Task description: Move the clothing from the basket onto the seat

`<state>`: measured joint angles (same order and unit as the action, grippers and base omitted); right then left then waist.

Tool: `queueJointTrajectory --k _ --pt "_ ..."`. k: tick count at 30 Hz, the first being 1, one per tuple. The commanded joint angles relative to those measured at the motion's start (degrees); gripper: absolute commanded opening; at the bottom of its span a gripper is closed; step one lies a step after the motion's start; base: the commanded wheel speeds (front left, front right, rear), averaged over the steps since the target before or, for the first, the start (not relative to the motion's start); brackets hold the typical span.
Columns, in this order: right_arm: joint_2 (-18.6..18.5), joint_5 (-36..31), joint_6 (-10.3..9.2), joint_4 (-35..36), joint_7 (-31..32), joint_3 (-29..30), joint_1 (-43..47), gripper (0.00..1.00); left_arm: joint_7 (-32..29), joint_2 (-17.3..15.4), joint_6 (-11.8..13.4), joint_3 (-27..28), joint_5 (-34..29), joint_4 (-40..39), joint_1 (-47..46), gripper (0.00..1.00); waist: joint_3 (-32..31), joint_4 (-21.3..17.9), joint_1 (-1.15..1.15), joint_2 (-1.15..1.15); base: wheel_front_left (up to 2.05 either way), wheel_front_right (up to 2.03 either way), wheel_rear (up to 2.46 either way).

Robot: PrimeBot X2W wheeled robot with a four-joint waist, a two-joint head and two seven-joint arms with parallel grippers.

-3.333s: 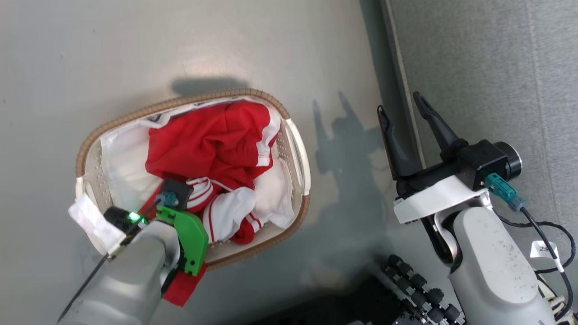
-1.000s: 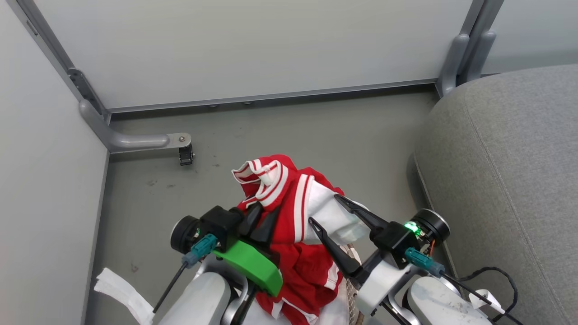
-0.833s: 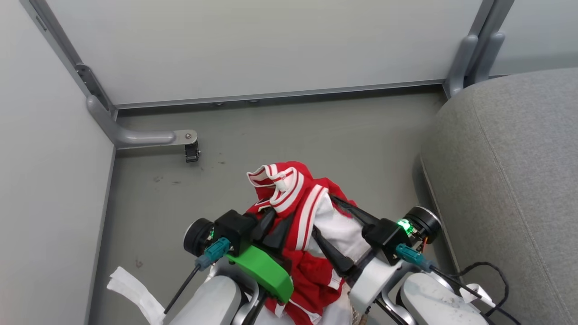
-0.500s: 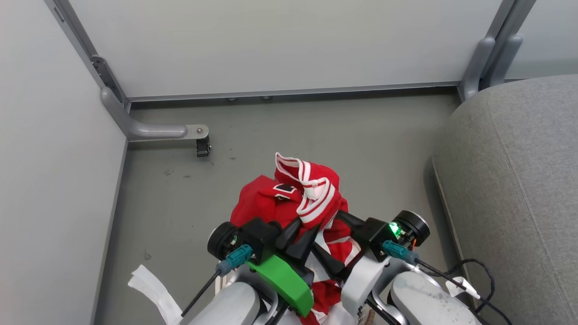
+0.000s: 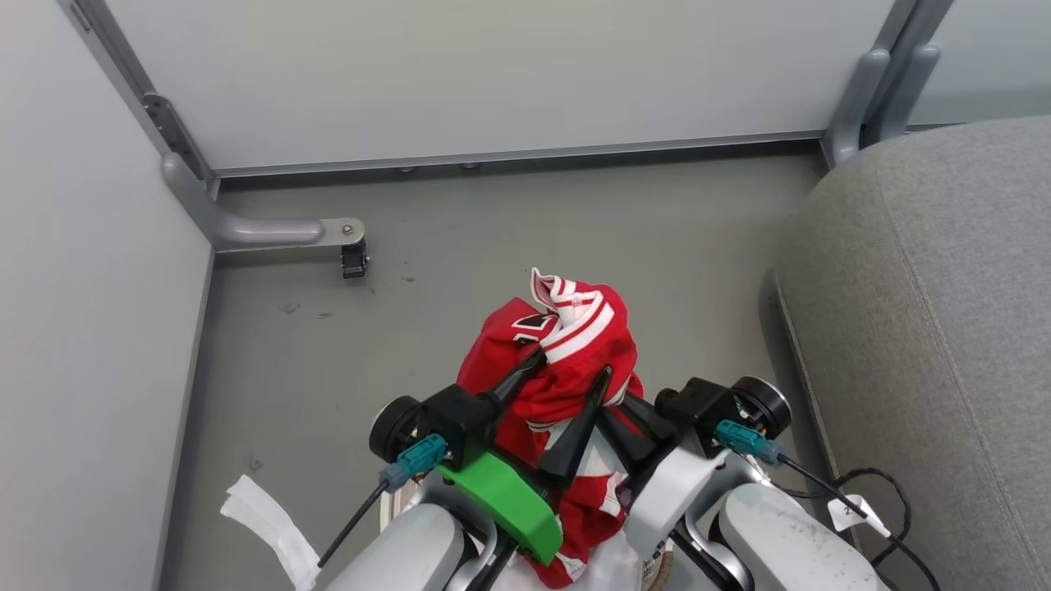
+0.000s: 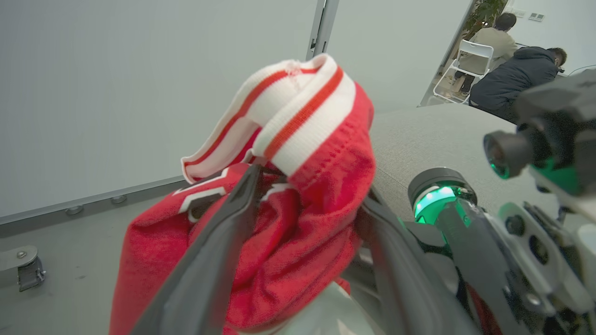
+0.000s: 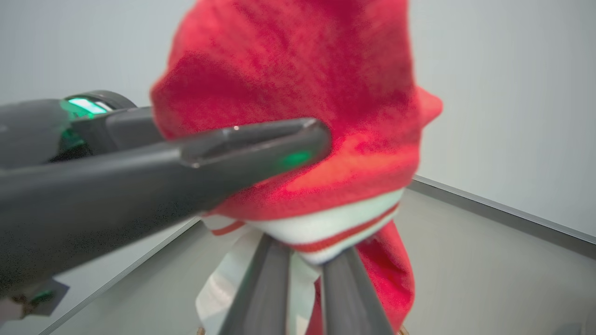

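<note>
The left gripper (image 5: 575, 361) is spread around the clothing (image 5: 575, 328), while the right gripper (image 7: 307, 249) pinches it. That one pinch may slip before the seat (image 5: 928, 287) on the right.

Clothing (image 5: 566, 345) out of basket (image 5: 662, 566) since 3.3 s back, now bunched aloft between both arms. Left pincer (image 5: 574, 361) fingers, pinched together half a second ago, now spread, cloth bulging between. Right pincer (image 7: 305, 253), wide a second ago, now closed on the fabric.
</note>
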<state>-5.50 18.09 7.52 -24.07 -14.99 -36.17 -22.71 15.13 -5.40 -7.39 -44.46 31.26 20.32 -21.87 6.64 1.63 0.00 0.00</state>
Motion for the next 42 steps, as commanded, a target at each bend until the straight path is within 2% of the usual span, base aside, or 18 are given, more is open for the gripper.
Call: queueJointTrajectory --k 1,5,17,23,29,34,42 --pt "-0.3 -0.2 -0.06 0.7 -0.3 0.6 1.0 0.00 0.0 -0.5 -0.2 0.4 -0.7 0.1 0.1 1.00 0.5 -1.8 0.00 0.00 0.00 0.00 0.00" --pt "-0.2 -0.5 -0.06 2.2 -0.3 1.9 2.0 0.00 0.0 -0.9 -0.2 1.8 -1.4 0.4 0.7 1.00 1.4 -6.0 0.00 0.00 0.00 0.00 0.00" --pt "0.3 -1.3 -0.06 5.3 -0.3 6.4 5.7 0.00 0.0 -2.4 -0.2 3.3 -2.5 1.6 0.5 1.00 3.7 -22.1 0.00 0.00 0.00 0.00 0.00" --pt "0.5 -1.5 -0.06 6.3 -0.3 8.3 7.0 0.00 0.0 -2.4 -0.2 3.0 -2.3 1.9 0.9 1.00 4.0 -27.8 0.00 0.00 0.00 0.00 0.00" --pt "0.0 -2.1 -0.06 7.3 -0.3 10.3 7.5 0.00 0.0 -2.8 -0.2 2.9 -2.4 2.2 0.7 1.00 5.0 -31.0 0.00 0.00 0.00 0.00 0.00" --pt "-1.5 -3.0 -0.06 8.2 -0.3 12.8 4.6 0.00 0.0 -3.7 -0.2 2.3 -2.9 2.1 -0.4 1.00 7.2 -32.0 0.00 0.00 0.00 0.00 0.00" --pt "-8.8 -5.6 -0.06 8.5 -0.3 18.9 -7.0 0.00 0.0 -5.7 -0.2 0.4 -3.3 1.8 -3.0 1.00 13.0 -31.0 0.00 0.00 0.00 0.00 0.00"
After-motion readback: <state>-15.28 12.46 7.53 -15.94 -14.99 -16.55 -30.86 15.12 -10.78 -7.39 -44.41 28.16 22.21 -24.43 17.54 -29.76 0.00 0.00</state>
